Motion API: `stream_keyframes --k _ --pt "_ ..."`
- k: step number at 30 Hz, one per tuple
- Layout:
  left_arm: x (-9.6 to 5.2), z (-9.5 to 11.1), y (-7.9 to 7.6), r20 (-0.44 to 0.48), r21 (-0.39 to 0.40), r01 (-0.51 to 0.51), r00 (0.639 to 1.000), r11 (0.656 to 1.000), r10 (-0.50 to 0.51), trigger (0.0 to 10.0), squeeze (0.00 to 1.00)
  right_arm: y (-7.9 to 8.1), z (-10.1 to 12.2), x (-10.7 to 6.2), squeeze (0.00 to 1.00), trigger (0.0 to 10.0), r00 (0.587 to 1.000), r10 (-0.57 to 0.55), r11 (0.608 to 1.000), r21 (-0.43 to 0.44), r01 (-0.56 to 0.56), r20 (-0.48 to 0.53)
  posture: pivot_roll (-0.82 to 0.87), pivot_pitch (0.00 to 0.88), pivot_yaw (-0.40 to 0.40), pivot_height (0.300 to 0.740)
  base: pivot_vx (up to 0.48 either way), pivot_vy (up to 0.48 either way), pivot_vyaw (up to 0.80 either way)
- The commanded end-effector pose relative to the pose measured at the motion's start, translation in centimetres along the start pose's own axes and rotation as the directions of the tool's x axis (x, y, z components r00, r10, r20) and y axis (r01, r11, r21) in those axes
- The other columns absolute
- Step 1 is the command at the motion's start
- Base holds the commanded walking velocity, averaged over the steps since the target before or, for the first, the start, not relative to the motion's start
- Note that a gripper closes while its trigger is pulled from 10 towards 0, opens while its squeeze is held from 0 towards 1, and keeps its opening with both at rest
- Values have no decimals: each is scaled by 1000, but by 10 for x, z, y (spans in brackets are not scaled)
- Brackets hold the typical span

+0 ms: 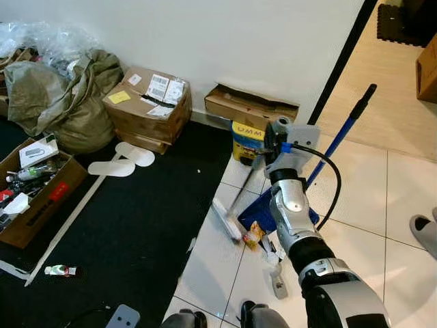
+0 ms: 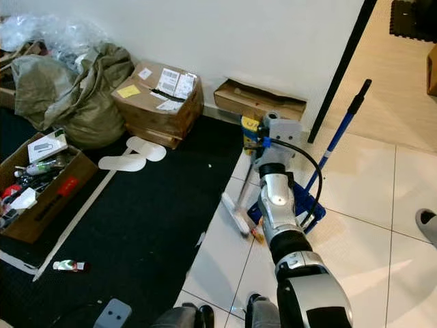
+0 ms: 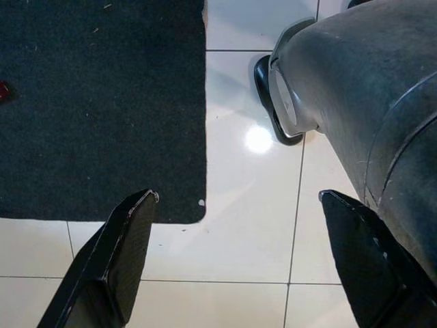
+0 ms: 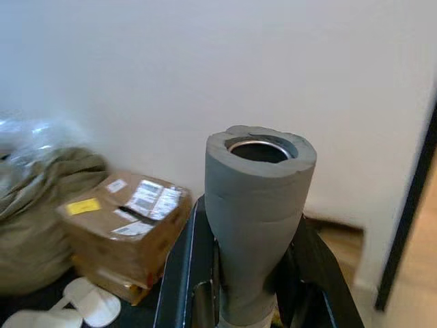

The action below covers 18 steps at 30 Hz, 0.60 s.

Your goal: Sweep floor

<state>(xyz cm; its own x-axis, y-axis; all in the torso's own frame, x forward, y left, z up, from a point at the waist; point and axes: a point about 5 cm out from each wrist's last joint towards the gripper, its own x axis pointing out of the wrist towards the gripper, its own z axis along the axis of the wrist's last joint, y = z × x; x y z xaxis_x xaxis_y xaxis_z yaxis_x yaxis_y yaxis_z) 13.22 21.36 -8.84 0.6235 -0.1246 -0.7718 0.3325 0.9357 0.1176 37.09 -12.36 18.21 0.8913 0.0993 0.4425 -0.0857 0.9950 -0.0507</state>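
Note:
My right gripper [image 1: 271,145] is shut on the grey foam grip of a broom handle [image 4: 258,205], which stands up between its black fingers [image 4: 179,273]. The thin handle slants down to the broom head [image 1: 228,220], resting on white tile at the edge of the black carpet [image 1: 130,225]. Just right of the head lies a blue dustpan [image 1: 261,213], its long blue handle [image 1: 341,137] leaning up to the right. A small orange wrapper [image 1: 254,234] lies by the dustpan's front. My left gripper [image 3: 239,263] hangs open over tile beside my foot [image 3: 287,102].
Cardboard boxes [image 1: 149,102] and a stuffed sack [image 1: 65,96] line the wall. White slippers [image 1: 126,160], an open box of clutter [image 1: 34,188] and a small bottle [image 1: 60,270] sit on the carpet. White litter [image 1: 276,273] lies on the tile. A person's foot [image 1: 425,232] is at right.

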Motion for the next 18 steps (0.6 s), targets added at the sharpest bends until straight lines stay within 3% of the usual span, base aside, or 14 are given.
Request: stream_keyframes --k 1,5,7,13,14,18 --pt "-6 -16 -6 -56 -13 13 998 1000 -14 10000 0 4 8 2 0 10000 997 56 998 -37 -54 57 41 311 59 740 0 0 0" --pt "-7 -17 -5 -54 -13 10 998 1000 -11 10000 0 1 6 1 0 10000 994 107 990 -95 -104 33 42 312 58 740 0 0 0" --pt "-7 -17 -5 -53 -14 10 999 1000 -10 10000 0 -2 5 2 0 10000 994 107 991 -82 -105 20 41 310 58 740 0 0 0" --pt "-7 -17 -5 -52 -14 10 999 1000 -11 10000 0 -9 9 7 0 10000 996 89 995 55 -88 -8 36 307 58 740 0 0 0" --pt "-6 -16 -5 -53 -14 12 999 1000 -12 10000 0 -12 13 9 0 10000 996 86 990 108 -86 -1 34 306 58 740 0 0 0" --pt "-5 -15 -6 -54 -12 14 998 1000 -15 10000 0 -23 26 16 0 10000 996 75 979 187 -82 44 23 302 55 740 0 0 0"
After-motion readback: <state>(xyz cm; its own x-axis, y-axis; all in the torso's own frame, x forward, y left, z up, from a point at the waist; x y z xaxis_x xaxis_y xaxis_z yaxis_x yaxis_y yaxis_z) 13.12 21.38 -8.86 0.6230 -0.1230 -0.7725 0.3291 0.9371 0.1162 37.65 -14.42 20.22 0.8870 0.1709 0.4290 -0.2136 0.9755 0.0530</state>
